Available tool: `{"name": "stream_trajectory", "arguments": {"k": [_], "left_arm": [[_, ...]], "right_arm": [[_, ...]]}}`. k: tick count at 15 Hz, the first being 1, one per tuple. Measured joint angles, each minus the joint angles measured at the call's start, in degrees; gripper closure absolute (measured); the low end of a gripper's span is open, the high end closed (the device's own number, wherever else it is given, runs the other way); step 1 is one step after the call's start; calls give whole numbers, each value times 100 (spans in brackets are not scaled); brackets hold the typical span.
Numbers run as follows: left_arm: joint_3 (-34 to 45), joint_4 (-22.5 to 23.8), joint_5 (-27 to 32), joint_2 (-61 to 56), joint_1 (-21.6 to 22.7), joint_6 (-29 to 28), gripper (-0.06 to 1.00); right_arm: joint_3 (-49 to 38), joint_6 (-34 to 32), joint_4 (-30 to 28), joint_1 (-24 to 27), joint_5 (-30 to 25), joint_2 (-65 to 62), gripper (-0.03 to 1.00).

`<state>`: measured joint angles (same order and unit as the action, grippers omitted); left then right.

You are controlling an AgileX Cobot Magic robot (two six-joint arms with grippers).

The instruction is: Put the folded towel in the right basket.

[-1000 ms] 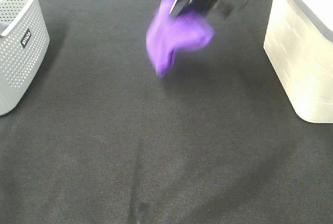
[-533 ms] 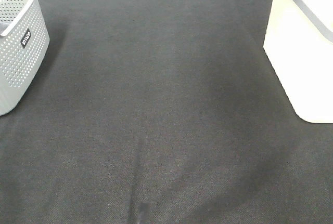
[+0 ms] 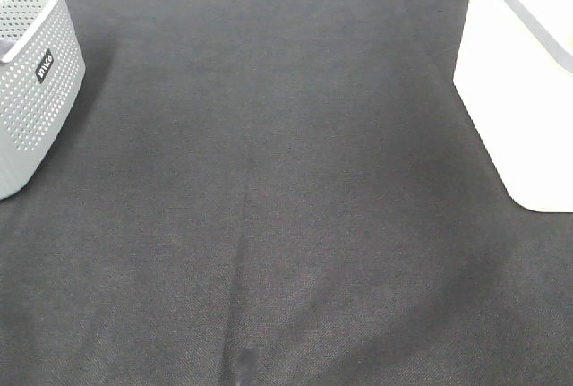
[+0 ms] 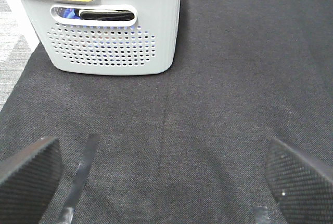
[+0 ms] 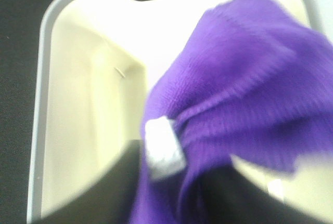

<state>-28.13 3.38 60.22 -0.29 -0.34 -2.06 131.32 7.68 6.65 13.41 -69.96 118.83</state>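
In the right wrist view the purple folded towel (image 5: 234,99) hangs from my right gripper (image 5: 171,182), which is opening, above the open mouth of the cream right basket (image 5: 67,130). The basket's inside looks empty. In the exterior high view the right basket (image 3: 519,90) stands at the right edge; the towel and right gripper are out of that view. My left gripper (image 4: 161,177) is open and empty, well above the black mat, with its fingers (image 4: 28,174) spread wide.
A grey perforated basket (image 3: 31,81) stands at the left edge of the black mat (image 3: 269,180); it also shows in the left wrist view (image 4: 104,42) with dark items inside.
My right gripper has carried the purple towel from above the mat's far middle to the right, out of the exterior high view, to over the right basket.
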Motion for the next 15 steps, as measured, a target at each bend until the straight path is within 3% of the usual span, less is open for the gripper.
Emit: {"name": "stream_trajectory", "arguments": {"k": [2,3,10,13,15], "left_arm": [[0,0,0,0,0,0,-4],[0,0,0,0,0,0,-4],[0,0,0,0,0,0,-4],[0,0,0,0,0,0,-4],[0,0,0,0,0,0,-4]], "right_arm": [[0,126,40,0,0,23,13],[0,155,52,0,0,23,5],[0,80,470,-86,0,-11,-1],[-29,-206,-115,-848,11,-453,-1],[-544,-327,-304,-1261,17,-963,-1]]}}
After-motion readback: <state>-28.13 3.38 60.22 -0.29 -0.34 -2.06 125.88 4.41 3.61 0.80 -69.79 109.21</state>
